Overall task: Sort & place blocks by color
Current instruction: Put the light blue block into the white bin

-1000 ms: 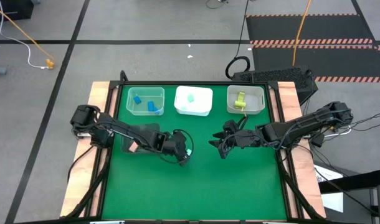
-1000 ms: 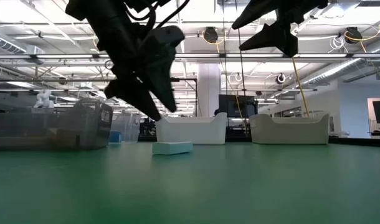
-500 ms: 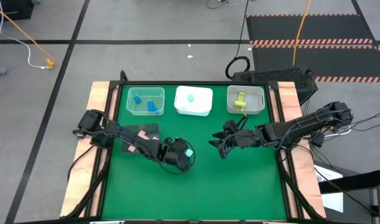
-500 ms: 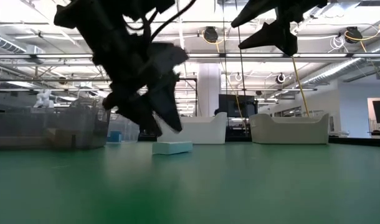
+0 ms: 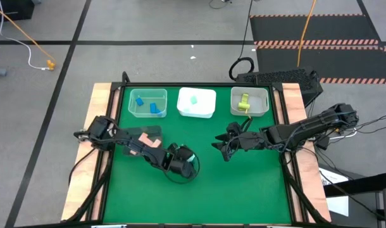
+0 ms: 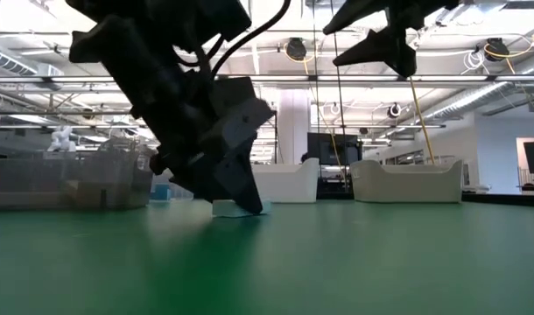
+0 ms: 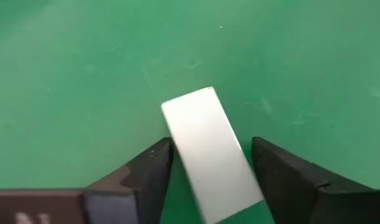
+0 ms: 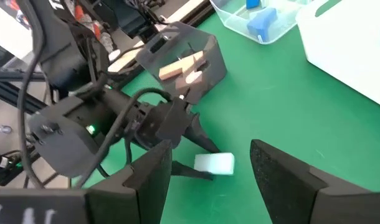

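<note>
Because the left gripper [image 7: 209, 177] straddles the pale mint green rectangular block [image 7: 212, 152] lying flat on the green felt table [image 7: 84, 74], its jaws stand apart either side, seemingly lined up to close, while the right gripper [image 5: 223, 147] waits open nearby.

Green table mat [image 5: 243, 183], clear bin [image 5: 147, 112], white bin [image 5: 197, 111], third bin [image 5: 250, 110], black-and-red floor mats [image 5: 319, 28]

In the high view the left gripper [image 5: 188, 162] covers most of the pale mint block [image 5: 191, 154]; only a sliver shows at the fingertips. In the low view the same gripper hides only part of the block. The left wrist view cuts the block's near end at the picture's edge. Contents of the white bin [image 5: 197, 102] are too small to identify.
</note>
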Available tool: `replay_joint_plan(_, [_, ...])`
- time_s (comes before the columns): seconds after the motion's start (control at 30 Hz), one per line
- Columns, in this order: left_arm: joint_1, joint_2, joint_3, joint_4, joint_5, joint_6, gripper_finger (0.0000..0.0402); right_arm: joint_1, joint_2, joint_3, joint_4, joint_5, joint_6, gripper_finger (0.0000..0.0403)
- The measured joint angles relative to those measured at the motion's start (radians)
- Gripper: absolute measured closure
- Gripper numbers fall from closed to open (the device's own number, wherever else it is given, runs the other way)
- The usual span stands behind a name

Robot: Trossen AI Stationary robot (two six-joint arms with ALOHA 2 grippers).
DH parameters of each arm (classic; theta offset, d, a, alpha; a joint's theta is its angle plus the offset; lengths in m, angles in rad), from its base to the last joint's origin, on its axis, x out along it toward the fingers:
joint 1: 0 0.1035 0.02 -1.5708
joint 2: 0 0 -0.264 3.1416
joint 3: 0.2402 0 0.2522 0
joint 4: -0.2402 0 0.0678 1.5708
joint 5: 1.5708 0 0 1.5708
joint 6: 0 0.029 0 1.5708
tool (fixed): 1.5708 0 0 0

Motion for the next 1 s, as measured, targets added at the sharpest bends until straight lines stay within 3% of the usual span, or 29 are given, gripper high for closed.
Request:
replay_joint_plan(0.2, [-0.003, 0.006, 0.000, -0.033, -0.022, 0.033, 0.0272, 0.000, 0.000, 0.000, 0.023, 0.000, 0.000, 0.0195])
replay_joint_plan(0.37, [0.003, -0.019, -0.002, -0.023, 0.009, 0.044, 0.0272, 0.000, 0.000, 0.000, 0.021, 0.000, 0.000, 0.0195])
replay_joint_plan(0.63, [0.078, -0.176, -0.002, 0.013, 0.030, 0.183, 0.0272, 0.000, 0.000, 0.000, 0.020, 0.000, 0.000, 0.0195])
replay_joint_plan(1.0, [0.316, -0.384, 0.000, 0.079, 0.015, 0.372, 0.0272, 0.000, 0.000, 0.000, 0.018, 0.000, 0.000, 0.0195])
